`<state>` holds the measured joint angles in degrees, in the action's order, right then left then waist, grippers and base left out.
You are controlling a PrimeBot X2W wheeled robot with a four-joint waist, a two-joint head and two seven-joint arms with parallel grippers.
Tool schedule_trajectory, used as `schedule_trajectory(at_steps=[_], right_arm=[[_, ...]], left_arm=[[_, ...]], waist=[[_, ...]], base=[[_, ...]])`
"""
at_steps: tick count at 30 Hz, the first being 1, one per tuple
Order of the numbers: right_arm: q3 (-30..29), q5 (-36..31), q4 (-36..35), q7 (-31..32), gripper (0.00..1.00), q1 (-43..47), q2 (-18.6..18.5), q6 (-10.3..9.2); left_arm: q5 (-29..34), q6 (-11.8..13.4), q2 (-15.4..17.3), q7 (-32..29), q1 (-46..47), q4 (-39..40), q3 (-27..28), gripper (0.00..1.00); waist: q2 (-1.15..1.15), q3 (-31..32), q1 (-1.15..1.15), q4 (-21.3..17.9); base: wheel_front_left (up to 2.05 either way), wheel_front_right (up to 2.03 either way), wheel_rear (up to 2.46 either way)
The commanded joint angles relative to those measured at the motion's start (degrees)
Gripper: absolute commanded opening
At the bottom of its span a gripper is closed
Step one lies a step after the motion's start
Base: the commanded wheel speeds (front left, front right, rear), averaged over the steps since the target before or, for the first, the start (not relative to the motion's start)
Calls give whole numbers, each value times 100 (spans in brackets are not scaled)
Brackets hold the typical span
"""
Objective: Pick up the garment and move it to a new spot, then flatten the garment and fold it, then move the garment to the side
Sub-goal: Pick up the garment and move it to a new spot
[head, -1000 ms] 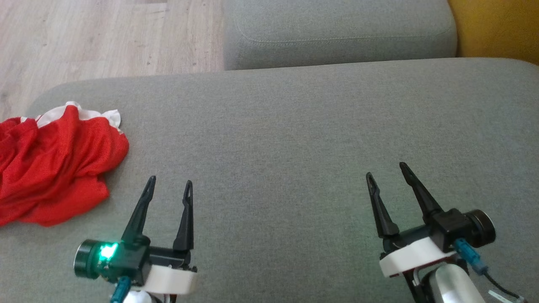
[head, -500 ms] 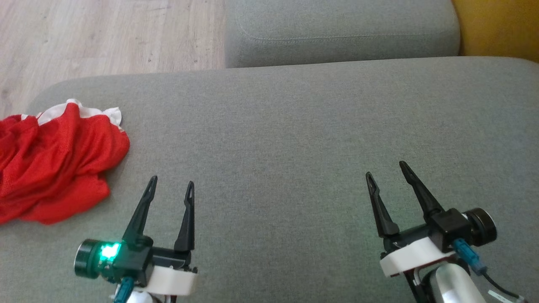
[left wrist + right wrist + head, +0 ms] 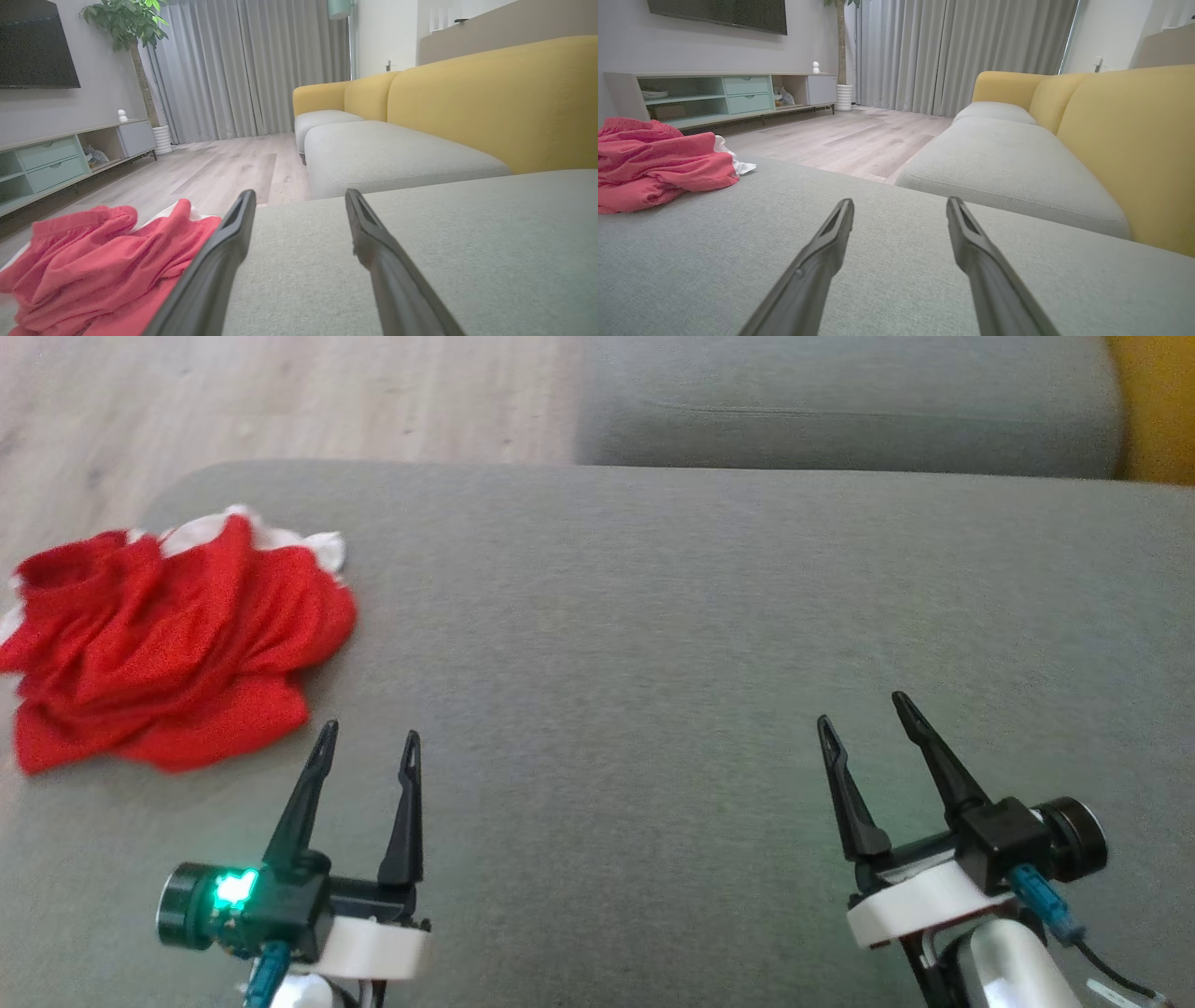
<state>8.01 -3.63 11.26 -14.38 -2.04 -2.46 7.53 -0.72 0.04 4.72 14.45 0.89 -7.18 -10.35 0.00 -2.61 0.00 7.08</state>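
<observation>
Head view steeply down on grey cushion [image 3: 653, 616]; wrist views low along it; garment [image 3: 177, 635] in all

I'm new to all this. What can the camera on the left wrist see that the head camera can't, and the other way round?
Left wrist view: the room beyond, with a television, a potted plant, grey curtains and a low cabinet.
Head view: looking down from above, the left gripper and right gripper side by side, jaws open, and a green light at the left one's base.
Shared: the crumpled red garment lying untouched on the grey seat cushion, and the wooden floor past it.
</observation>
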Motion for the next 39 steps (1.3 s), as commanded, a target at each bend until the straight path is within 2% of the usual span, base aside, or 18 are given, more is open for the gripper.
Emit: schedule_trajectory(at_steps=[1, 14, 18, 29, 36, 39], right_arm=[[132, -51, -185, -62, 100, -242, -42, -4], [48, -11, -152, -62, 100, -266, -42, -4], [36, -9, -138, -62, 100, -243, -42, -4], [74, -352, -73, -62, 100, -679, -42, -4], [-166, -555, -181, -62, 100, -756, -231, -4], [-127, -620, -239, -62, 100, -865, -350, -4]], left_arm=[[-44, 43, -8, 55, 249, 165, 244, 100], [-92, 37, -78, 55, 204, 183, 478, 100], [-93, 21, -82, 55, 156, 158, 583, 100], [-30, 270, -81, 55, 515, 558, 979, 100], [28, -36, 234, 55, 1721, 293, 957, 100], [52, -164, 485, 55, 2429, -152, 1007, 100]], waist=[[0, -47, 0, 325], [0, -17, 0, 1917], [0, -35, 0, 2301], [0, -633, 0, 2471], [0, -1062, 0, 2475], [0, -1321, 0, 2262]], base=[[0, 0, 0], [0, 0, 0], [0, 0, 0], [0, 0, 0], [0, 0, 0], [0, 0, 0]])
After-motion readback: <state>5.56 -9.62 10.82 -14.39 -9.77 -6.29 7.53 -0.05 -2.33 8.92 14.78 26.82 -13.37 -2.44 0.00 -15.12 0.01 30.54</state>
